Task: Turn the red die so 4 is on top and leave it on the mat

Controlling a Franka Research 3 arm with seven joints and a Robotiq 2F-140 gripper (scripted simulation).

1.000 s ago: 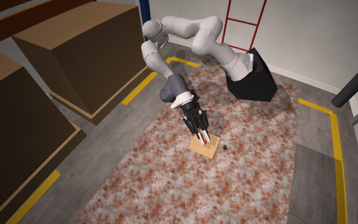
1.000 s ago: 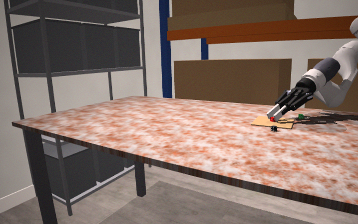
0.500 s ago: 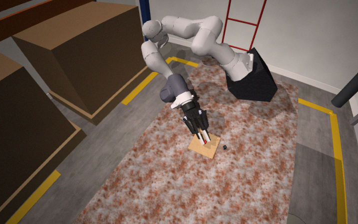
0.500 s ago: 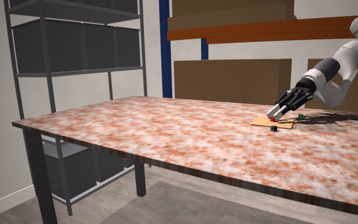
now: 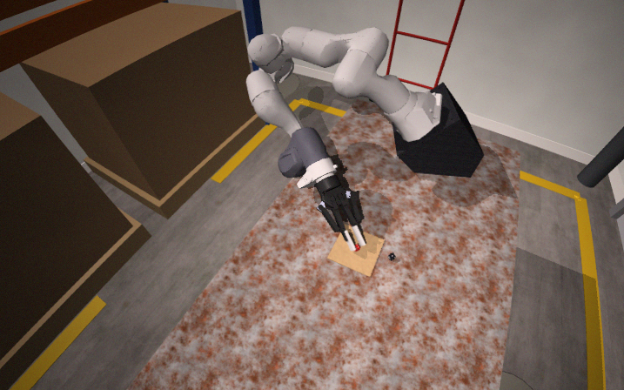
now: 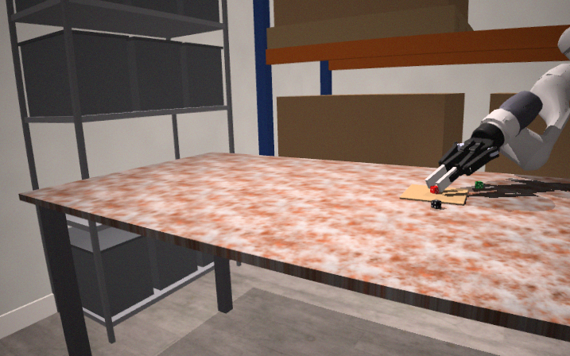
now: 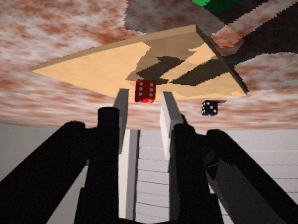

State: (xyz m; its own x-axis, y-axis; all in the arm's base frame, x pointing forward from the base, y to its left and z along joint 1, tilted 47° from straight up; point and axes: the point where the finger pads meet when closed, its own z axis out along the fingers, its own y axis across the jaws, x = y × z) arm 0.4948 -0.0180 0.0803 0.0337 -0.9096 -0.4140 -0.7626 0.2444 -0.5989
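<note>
The small red die [image 5: 357,247] [image 6: 433,189] [image 7: 145,90] rests on the tan mat [image 5: 352,262] [image 6: 412,193] [image 7: 87,70], near the mat's middle. I cannot read its top face. My gripper [image 5: 357,244] [image 6: 436,185] [image 7: 144,105] slants down over the mat, its two fingertips either side of the red die with a small gap on each side. It is open a little and grips nothing. The mat lies flat on the table.
A black die [image 5: 392,256] [image 6: 436,203] [image 7: 210,107] lies on the table just off the mat's edge. A green die [image 6: 478,185] sits beyond the mat's far side, hidden by the arm in the top view. The arm's base [image 5: 442,140] stands at the table's far end.
</note>
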